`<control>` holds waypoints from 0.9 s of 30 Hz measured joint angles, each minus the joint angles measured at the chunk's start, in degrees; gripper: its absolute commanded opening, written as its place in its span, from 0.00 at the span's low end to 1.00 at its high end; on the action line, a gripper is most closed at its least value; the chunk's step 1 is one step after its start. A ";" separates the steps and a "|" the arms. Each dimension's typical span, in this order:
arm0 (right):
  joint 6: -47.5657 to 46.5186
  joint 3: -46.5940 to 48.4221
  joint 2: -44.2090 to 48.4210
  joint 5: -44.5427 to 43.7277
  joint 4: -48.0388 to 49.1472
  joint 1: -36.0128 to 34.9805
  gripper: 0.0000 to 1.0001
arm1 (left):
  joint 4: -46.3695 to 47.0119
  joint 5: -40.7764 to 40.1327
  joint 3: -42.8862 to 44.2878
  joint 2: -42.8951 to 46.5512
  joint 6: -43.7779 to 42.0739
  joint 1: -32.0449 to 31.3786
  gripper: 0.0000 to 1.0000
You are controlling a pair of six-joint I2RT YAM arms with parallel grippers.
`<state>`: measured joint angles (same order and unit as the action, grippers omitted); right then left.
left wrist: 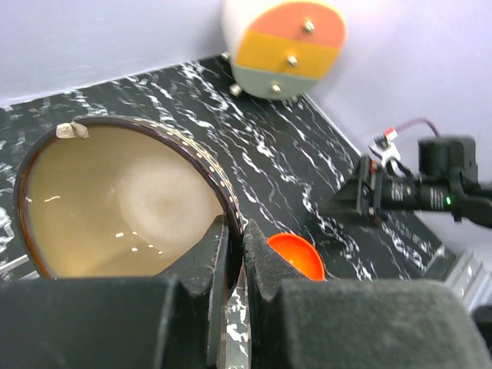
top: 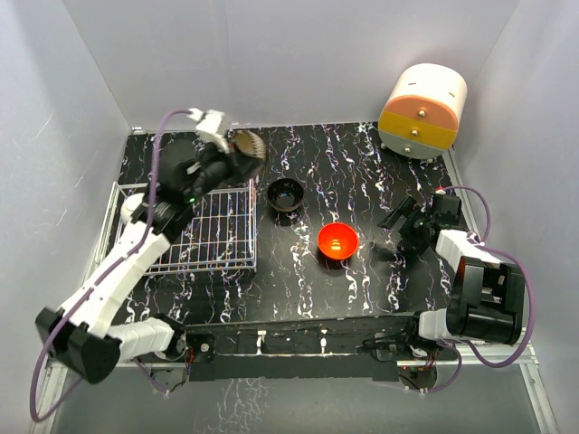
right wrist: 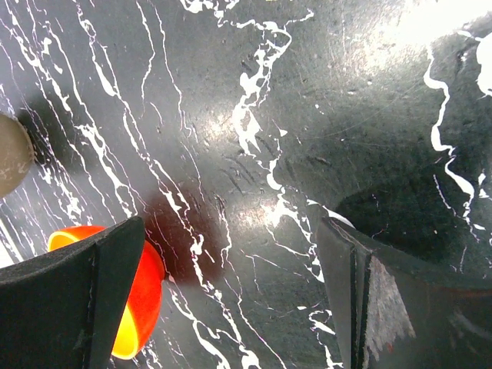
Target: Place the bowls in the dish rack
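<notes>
Loading step: left hand (left wrist: 234,234) clamped on brown bowl (left wrist: 115,200) rim, held above dish rack (top: 217,246) far edge, counter's left side. Next: lower it in gently, release. Right hand (right wrist: 231,296) wide open, empty, by red bowl (top: 337,241) mid-counter.

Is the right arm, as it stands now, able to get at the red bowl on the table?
Probably yes. The right arm's fingers stand open just beside the red bowl, and nothing stands between them on the table; the black bowl sits well aside.
</notes>
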<state>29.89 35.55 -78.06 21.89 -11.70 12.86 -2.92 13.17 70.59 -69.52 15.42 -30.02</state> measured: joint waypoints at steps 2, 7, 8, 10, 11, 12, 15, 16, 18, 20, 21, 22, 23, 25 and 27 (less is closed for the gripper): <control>0.02 -0.33 0.00 0.39 0.04 0.00 0.98 | 2.64 1.01 -4.26 4.44 3.32 3.96 0.00; 0.00 -0.85 0.13 1.01 -0.11 0.00 0.98 | 9.29 5.79 -16.17 10.40 13.31 14.36 0.00; 0.00 -0.85 0.31 1.11 -0.09 0.00 0.98 | 11.06 7.39 -19.06 10.93 16.13 16.74 0.00; 0.00 -0.85 0.87 1.42 -0.13 0.00 0.98 | 15.43 11.08 -24.70 11.13 22.27 21.22 0.00; 0.00 -0.85 1.22 1.60 -0.13 0.00 0.98 | 18.16 12.98 -27.63 10.95 25.73 23.54 0.00; 0.00 -0.85 1.60 1.75 -0.15 0.00 0.98 | 21.29 14.88 -30.51 10.67 29.35 25.81 0.00; -0.02 -0.85 2.40 1.95 -0.26 0.00 0.98 | 31.26 19.37 -37.35 8.66 39.30 31.15 0.00; -0.04 -0.85 2.62 1.92 -0.28 0.00 0.98 | 35.47 20.59 -39.50 7.67 42.82 32.57 0.00; -0.07 -0.85 2.80 1.92 -0.37 0.00 0.98 | 43.01 22.60 -43.15 5.88 49.00 34.40 0.00; -0.07 -0.85 2.82 1.90 -0.50 0.00 0.98 | 49.24 24.13 -45.99 4.39 53.75 35.06 0.00; -0.07 -0.85 2.82 1.90 -0.52 0.00 0.98 | 52.19 24.85 -47.17 3.78 55.80 35.17 0.00; -0.07 -0.85 2.82 1.88 -0.52 0.00 0.98 | 54.18 25.35 -47.95 3.32 57.20 35.17 0.00; -0.07 -0.85 2.82 1.86 -0.55 0.00 0.98 | 56.57 25.88 -48.74 2.69 58.90 35.17 0.00; -0.07 -0.85 2.82 1.84 -0.61 0.00 0.98 | 61.31 26.91 -49.53 0.94 61.72 35.17 0.00; -0.07 -0.85 2.82 1.79 -0.70 0.00 0.98 | 65.51 27.61 -49.96 -1.05 63.95 35.17 0.00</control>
<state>29.82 34.70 -75.24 23.68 -12.40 12.86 62.59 40.77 20.62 -70.57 79.37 5.15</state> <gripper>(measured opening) 0.979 0.047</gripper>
